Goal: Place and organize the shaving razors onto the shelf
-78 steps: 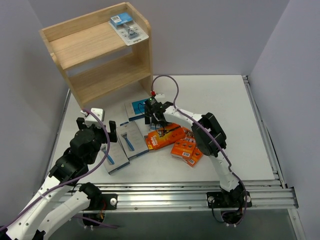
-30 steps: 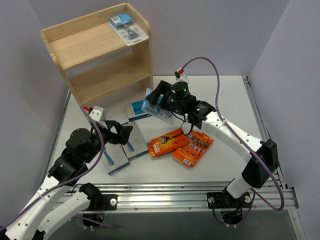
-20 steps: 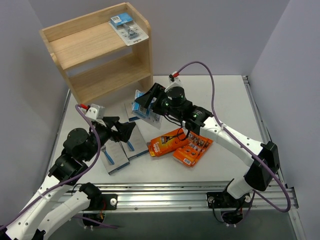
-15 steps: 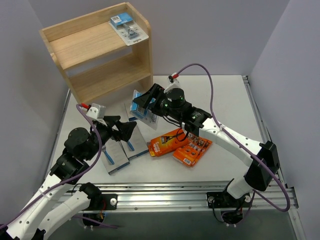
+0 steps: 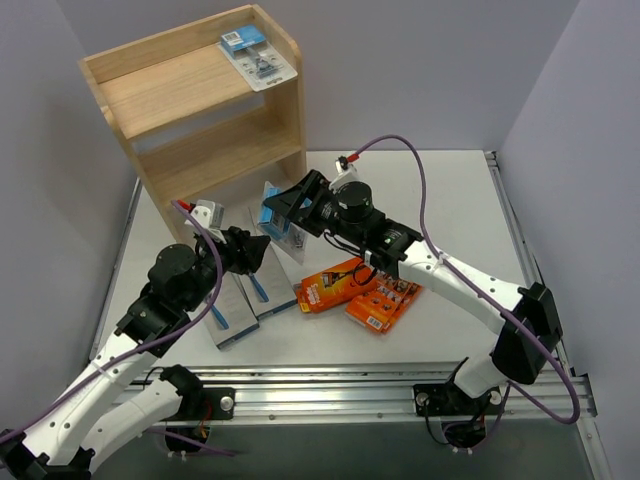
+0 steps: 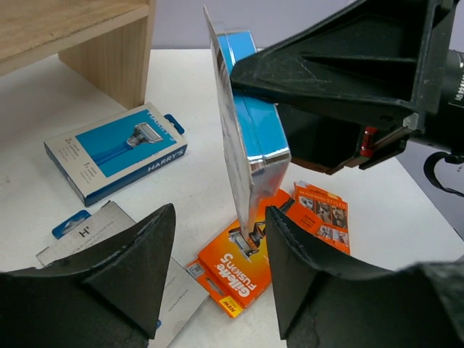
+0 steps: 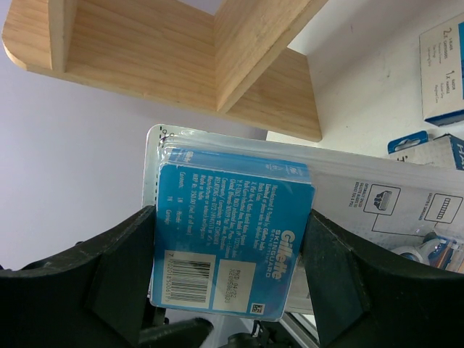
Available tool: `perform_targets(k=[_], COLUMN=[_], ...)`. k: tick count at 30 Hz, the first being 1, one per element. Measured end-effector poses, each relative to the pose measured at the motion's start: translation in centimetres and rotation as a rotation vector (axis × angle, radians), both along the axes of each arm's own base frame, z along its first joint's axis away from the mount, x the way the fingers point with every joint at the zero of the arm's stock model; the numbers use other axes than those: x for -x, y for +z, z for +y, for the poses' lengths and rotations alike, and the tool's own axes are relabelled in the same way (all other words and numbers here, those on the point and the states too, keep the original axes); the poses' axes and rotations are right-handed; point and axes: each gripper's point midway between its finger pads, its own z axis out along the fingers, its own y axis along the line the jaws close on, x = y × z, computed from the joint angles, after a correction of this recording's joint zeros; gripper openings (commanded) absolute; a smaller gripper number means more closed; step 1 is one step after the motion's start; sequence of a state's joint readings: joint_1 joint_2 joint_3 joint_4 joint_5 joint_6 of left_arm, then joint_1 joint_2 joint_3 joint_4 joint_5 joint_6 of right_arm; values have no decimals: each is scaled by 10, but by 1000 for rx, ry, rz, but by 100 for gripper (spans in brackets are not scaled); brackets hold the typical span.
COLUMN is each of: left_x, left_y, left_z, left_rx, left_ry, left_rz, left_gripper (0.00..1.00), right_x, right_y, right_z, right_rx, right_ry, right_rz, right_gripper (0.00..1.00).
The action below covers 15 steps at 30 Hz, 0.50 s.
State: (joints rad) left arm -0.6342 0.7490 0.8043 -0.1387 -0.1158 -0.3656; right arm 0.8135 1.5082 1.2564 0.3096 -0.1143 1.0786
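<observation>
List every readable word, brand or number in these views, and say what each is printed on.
"HARRY'S": side of the grey-and-blue box.
"H'": grey pack beside it.
"Gillette FUSION5", upside down: orange pack.
"Gillette SKINGUARD": blue card of the blister pack in the right end effector.
Its fine print and barcode digits are too small to read.

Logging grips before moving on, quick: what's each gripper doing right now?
Left gripper: open, the blister pack's lower edge just ahead of its fingertips, not gripped.
Right gripper: closed on the blister pack's blue header, holding it off the table.
</observation>
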Motion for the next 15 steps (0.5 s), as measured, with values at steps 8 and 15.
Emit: perform_targets(k=[8, 15], left_x=[-8, -7], left_y=[0, -2], left_z=[-7, -13], left_rx=[6, 14], left_ry=[2, -19], left_rz=[7, 22], left_gripper=[36, 3], right_x=[5, 4], right_y=[-2, -7], right_z=[-5, -7], right_rx=[-25, -44], right_ry=[-6, -21], right_rz=[10, 23], right_gripper=[0, 0])
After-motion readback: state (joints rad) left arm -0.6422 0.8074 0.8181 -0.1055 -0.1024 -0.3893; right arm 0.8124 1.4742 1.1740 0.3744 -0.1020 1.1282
